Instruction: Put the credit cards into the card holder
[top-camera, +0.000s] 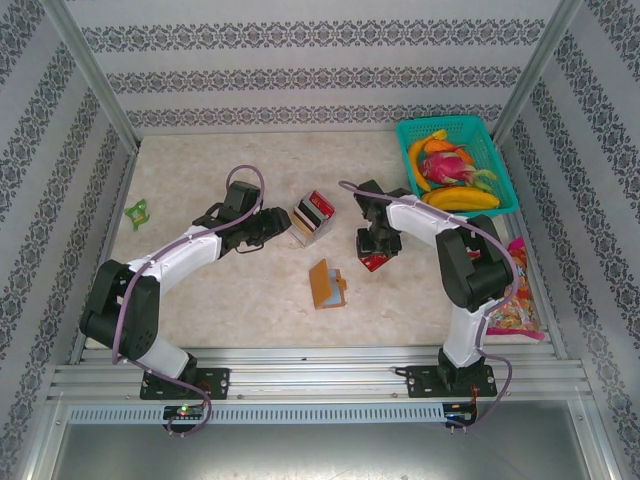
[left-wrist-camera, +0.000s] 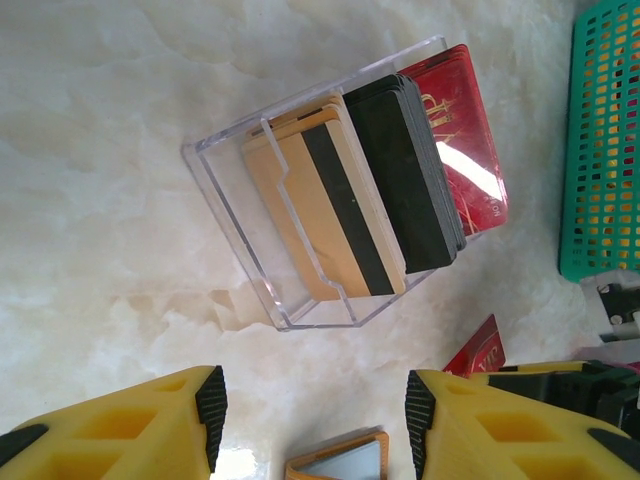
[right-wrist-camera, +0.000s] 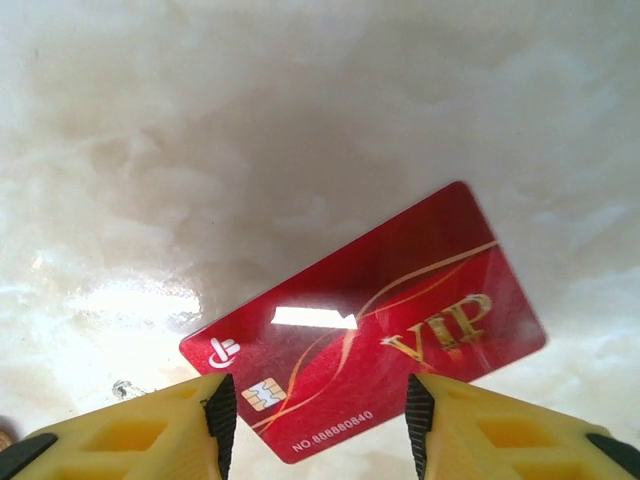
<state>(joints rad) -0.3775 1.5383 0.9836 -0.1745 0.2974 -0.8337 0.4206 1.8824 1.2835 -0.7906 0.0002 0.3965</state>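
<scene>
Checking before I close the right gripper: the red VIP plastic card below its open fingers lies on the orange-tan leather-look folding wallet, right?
No. The red VIP card lies on the pale marbled tabletop, as the right wrist view shows; the orange-tan wallet sits apart from it. It is below the right gripper's open fingers.

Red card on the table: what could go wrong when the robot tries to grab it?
1. The red card lies flat on the shiny table, so the open right jaws might just push it along instead of lifting it.
2. The clear box holding the other cards stands right in front of the open left jaws. A bump could tip it and spill them.
</scene>
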